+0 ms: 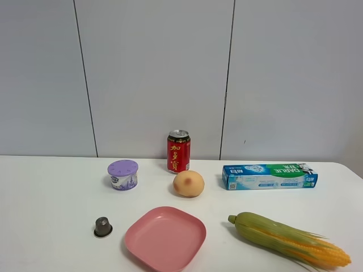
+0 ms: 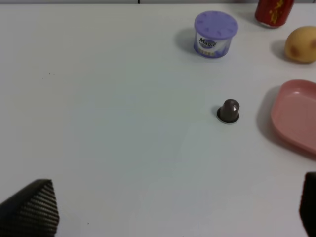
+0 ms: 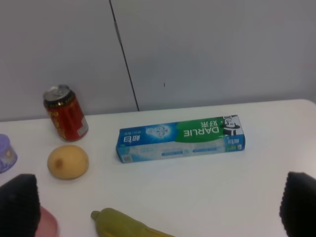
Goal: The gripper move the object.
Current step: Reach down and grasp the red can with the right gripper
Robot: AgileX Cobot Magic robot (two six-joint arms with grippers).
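Wrist views alone show left claw [image 2: 170,207] and right claw [image 3: 158,205], both released; red can [image 1: 178,152] stands upright.

Red drink can [image 1: 178,151] with yellow characters, silver top and dark rim band, upright and untouched, well ahead of the right gripper [image 3: 157,207] and off to one side of it, black ribbed fingers [image 3: 17,206] spread wide, gripping nothing.

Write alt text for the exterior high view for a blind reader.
A red drink can stands upright at the back of a white table. Nearer the camera are a lavender-lidded tub, a peach-coloured fruit, a toothpaste box, a pink plate, an ear of corn and a small dark capsule.
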